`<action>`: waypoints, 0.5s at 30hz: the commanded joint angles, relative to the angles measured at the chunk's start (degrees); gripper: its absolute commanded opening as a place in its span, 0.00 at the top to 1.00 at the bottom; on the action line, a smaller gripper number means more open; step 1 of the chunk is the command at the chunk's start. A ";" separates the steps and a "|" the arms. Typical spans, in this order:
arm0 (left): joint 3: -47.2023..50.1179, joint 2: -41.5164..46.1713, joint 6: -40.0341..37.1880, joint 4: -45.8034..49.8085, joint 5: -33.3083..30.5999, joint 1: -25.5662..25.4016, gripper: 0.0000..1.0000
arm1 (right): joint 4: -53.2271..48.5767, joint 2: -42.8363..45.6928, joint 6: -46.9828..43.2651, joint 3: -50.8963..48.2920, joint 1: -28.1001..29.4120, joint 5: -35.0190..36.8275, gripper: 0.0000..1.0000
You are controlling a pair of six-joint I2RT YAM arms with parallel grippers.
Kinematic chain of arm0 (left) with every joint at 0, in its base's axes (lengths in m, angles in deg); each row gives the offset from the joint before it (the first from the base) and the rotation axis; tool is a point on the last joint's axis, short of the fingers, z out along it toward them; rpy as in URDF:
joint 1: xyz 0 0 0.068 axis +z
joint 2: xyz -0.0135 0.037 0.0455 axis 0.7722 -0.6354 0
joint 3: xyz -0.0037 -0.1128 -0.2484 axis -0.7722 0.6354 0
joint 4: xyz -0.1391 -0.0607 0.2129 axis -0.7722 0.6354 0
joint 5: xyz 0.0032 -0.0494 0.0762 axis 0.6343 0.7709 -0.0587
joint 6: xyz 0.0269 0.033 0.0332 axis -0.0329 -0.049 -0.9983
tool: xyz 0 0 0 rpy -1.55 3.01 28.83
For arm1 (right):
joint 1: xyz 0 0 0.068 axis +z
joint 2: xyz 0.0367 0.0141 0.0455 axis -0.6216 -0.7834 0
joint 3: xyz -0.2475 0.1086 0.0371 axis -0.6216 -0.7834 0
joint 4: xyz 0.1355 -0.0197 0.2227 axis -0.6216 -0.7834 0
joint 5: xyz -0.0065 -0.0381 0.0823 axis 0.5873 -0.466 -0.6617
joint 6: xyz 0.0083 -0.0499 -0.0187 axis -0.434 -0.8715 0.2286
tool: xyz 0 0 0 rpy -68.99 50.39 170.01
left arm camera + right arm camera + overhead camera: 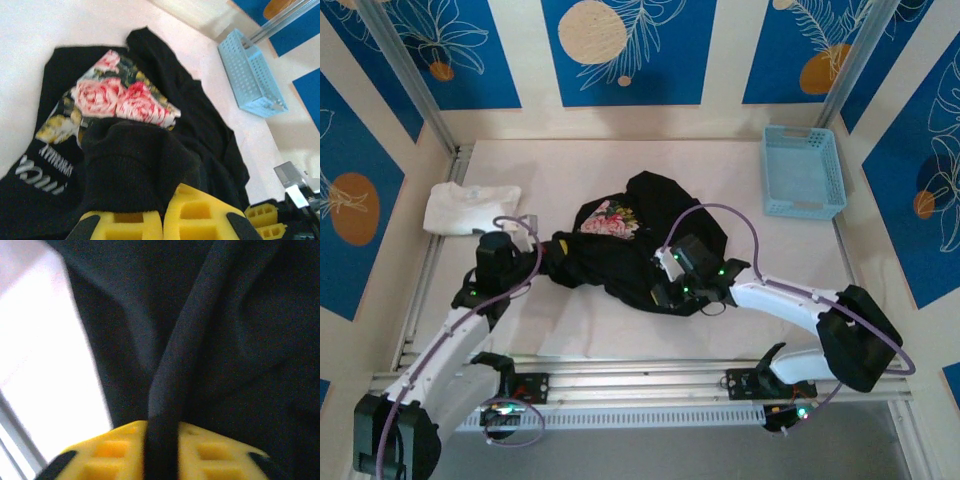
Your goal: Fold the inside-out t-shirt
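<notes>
- Two pinches hold the inside-out t-shirt [665,215], which lies in a crumpled black heap on the table [580,335], spread ahead of and between both sets of jaws.
- The cloth looks light, limp and thin. It will sag, fold over itself and offer no stiffness, so one grip alone would only drag a bunch.
- It looks matte rather than slick, so I judge slipping unlikely. The real risk is catching two layers at once.
- The best holds are probably hems, shoulder seams or the thicker ribbed band, where an edge is doubled. The flowered print [120,97], just beyond the left jaws, helps show which face is up.
- The left gripper [161,202] has its fingers pressed together, with a thick roll of black fabric rising straight off the tips. In the overhead view a strand of cloth is drawn taut toward it.
- The right gripper [161,432] has a narrow gap filled by a ridge of cloth running forward from the jaws. It reads as a pinch, but how firm it is I cannot tell.
- The left arm reaches high and forward with its wrist turned inward. The right arm bends in from the side, its wrist angled down onto the near edge of the heap.
</notes>
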 commanded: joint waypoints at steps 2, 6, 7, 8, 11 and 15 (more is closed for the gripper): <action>2.09 -0.60 -1.52 8.00 -0.50 0.51 1.00 | -0.98 -2.82 -2.47 3.73 -0.79 -1.47 0.65; 3.34 -1.38 -2.12 7.31 -0.74 0.45 1.00 | 2.09 -6.56 -1.59 9.74 -1.45 2.70 0.53; 3.89 -1.14 -1.87 6.68 -0.78 0.46 1.00 | 2.34 -8.06 -1.15 11.46 -1.72 4.43 0.52; 4.41 -0.90 -1.65 6.18 -0.81 0.47 1.00 | 2.13 -9.79 -0.55 13.31 -1.88 6.75 0.51; 5.31 -0.25 -1.64 6.01 -1.04 0.48 1.00 | 0.83 -14.77 0.26 18.65 -2.89 11.67 0.50; 6.10 0.47 -2.27 6.19 -1.33 0.47 1.00 | 0.24 -21.77 -0.22 23.97 -4.68 9.68 0.51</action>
